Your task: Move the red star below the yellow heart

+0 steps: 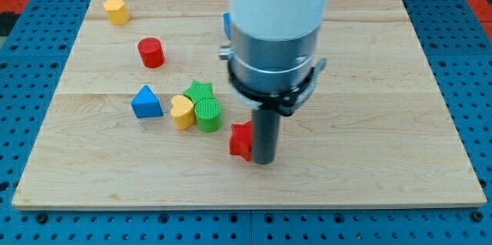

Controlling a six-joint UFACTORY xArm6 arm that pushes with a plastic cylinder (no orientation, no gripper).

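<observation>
The red star lies on the wooden board, below and right of the board's middle cluster. My tip stands right against the star's right side, partly covering it. The yellow heart sits to the star's upper left, touching a green cylinder on its right. A green star sits just behind those two.
A blue triangle lies left of the heart. A red cylinder stands further up left. A yellow block is near the top left corner. A blue block shows partly behind the arm's body.
</observation>
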